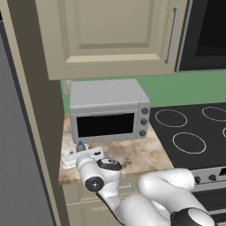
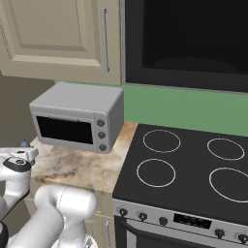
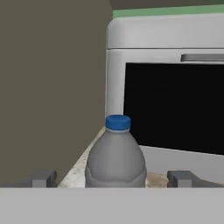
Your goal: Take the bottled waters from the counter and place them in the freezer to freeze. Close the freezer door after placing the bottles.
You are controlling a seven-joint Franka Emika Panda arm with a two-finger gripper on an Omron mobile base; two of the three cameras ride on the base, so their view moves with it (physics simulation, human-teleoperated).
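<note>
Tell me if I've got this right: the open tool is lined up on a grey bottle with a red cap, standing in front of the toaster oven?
Nearly. The grey bottle has a blue cap, not red, as the hand view shows. The tool is open around it, before the toaster oven.

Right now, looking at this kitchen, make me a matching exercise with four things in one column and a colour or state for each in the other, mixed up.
Things:
1. bottle
2. toaster oven
3. stovetop
4. tool

Descriptions:
A. black with ring burners
B. open, fingers either side of a bottle
C. grey body, blue cap
D. grey box with dark window and knobs

Pairs: 1-C, 2-D, 3-A, 4-B
</note>
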